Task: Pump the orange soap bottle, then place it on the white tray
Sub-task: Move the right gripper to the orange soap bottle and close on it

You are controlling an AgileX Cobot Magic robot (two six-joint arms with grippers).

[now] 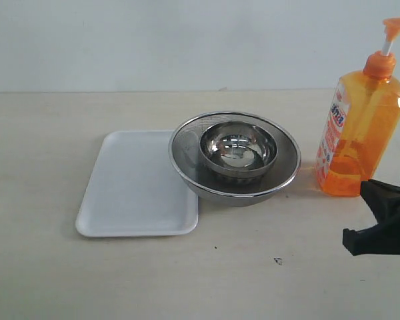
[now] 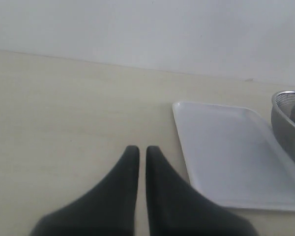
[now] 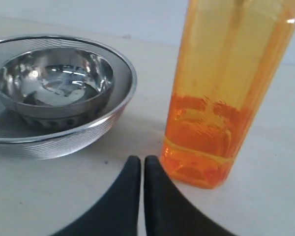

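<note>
The orange soap bottle [image 1: 357,127] stands upright at the table's right side, its pump head [image 1: 395,27] up and about a third full of orange liquid. In the right wrist view the orange soap bottle [image 3: 221,98] rises just beyond and beside my right gripper [image 3: 137,161], which is shut on nothing and low over the table. The right gripper [image 1: 370,193] shows as a black shape in front of the bottle's base. The white tray [image 1: 137,187] lies flat and bare left of centre. My left gripper [image 2: 138,150] is shut and empty, hovering beside the white tray [image 2: 231,147].
A steel mesh bowl [image 1: 235,157] with a smaller steel bowl [image 1: 239,148] nested inside stands between tray and bottle, its rim overlapping the tray's right edge. The mesh bowl [image 3: 54,83] lies close to the right gripper. A pale wall runs behind the table.
</note>
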